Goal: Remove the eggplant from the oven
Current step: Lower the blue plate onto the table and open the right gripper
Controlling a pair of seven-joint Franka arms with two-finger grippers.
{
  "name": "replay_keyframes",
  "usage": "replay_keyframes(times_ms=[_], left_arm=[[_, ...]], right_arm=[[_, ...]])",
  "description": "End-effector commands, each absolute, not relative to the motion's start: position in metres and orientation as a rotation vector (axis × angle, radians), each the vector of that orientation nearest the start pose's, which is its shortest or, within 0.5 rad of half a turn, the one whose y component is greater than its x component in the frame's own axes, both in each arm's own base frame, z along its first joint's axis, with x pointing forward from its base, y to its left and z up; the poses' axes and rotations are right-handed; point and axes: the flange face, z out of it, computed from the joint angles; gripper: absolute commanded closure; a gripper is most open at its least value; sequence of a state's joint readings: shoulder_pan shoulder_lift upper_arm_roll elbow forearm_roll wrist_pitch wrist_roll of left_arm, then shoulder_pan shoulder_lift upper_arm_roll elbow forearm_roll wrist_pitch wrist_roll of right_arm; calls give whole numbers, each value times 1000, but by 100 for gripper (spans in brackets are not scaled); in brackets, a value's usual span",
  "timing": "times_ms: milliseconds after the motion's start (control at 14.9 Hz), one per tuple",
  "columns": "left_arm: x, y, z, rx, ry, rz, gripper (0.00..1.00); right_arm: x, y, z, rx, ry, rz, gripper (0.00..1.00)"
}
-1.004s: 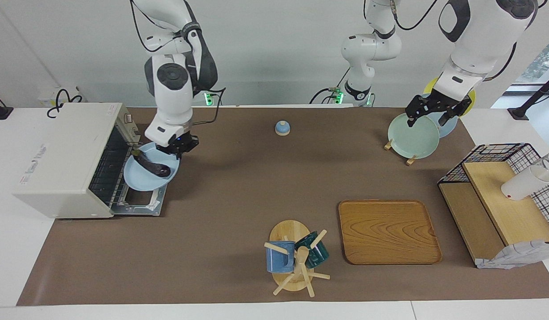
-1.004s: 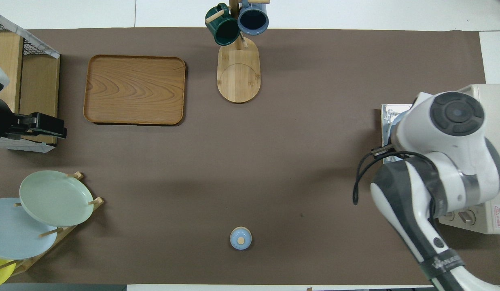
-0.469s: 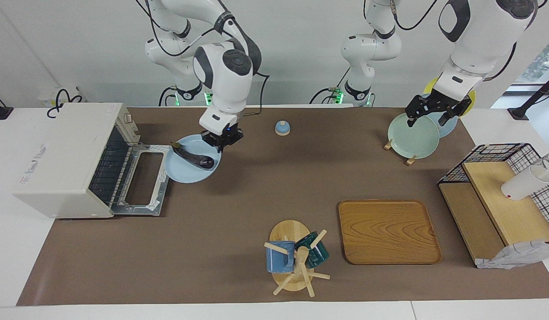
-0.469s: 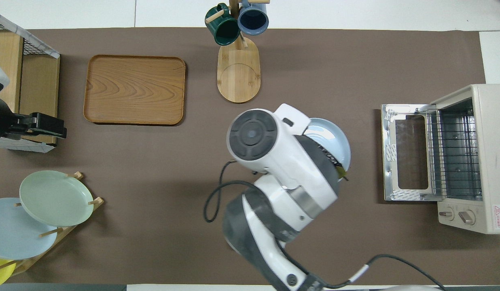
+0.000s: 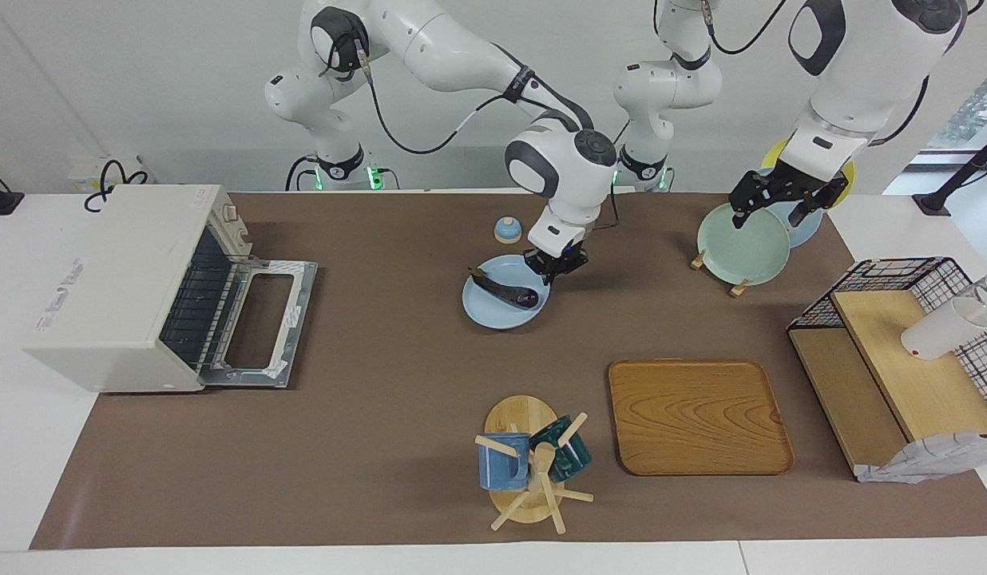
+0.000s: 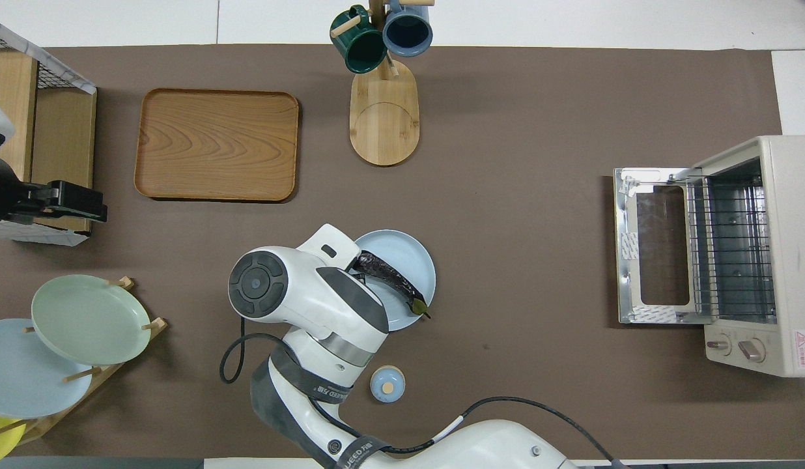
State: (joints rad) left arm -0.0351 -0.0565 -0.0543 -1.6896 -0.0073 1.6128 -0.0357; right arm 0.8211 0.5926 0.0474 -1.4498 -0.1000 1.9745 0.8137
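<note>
The eggplant lies on a light blue plate over the middle of the brown mat. My right gripper is shut on that plate's rim, at the edge toward the left arm's end. In the overhead view the eggplant lies across the plate, and the right wrist hides the gripper. The white oven stands at the right arm's end of the table, its door folded down and its rack bare. It also shows in the overhead view. My left gripper waits over the plate rack.
A small blue lidded pot sits nearer to the robots than the plate. A plate rack holds a green plate. A wooden tray, a mug tree and a wire shelf stand farther out.
My right arm has carried the plate with the eggplant from the oven's open door to the middle of the mat. The left arm has not moved.
</note>
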Motion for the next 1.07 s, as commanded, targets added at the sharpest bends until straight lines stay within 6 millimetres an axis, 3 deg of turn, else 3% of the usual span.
replay_keyframes(times_ms=[0, 67, 201, 335, 402, 469, 669, 736, 870, 1004], left_arm=[[535, -46, 606, -3123, 97, 3, 0], [535, -46, 605, -3123, 104, 6, 0], [537, -47, 606, -3124, 95, -16, 0], [537, -47, 606, -3124, 88, -18, 0], [537, -47, 606, -3124, 85, -18, 0], [537, -47, 606, -3124, 83, -21, 0], [537, -49, 606, -3126, 76, -25, 0], [539, -53, 607, -3128, 40, -42, 0], [540, -75, 601, -3135, -138, -40, 0], [535, -120, 588, -3120, -318, -13, 0]], right_arm=[[474, 528, 338, -3169, -105, -46, 100], [473, 530, 331, -3139, -94, -73, 91], [474, 533, 327, -3091, -89, -131, 61], [482, 532, 338, -3074, -85, -160, 54], [492, 522, 349, -3075, -59, -167, 55], [506, 503, 370, -3084, -7, -162, 55], [551, 416, 443, -3119, 86, -103, 57], [562, 385, 454, -3129, 116, -59, 57], [573, 330, 454, -3180, 117, 43, 59], [570, 283, 441, -3217, 23, 117, 85]])
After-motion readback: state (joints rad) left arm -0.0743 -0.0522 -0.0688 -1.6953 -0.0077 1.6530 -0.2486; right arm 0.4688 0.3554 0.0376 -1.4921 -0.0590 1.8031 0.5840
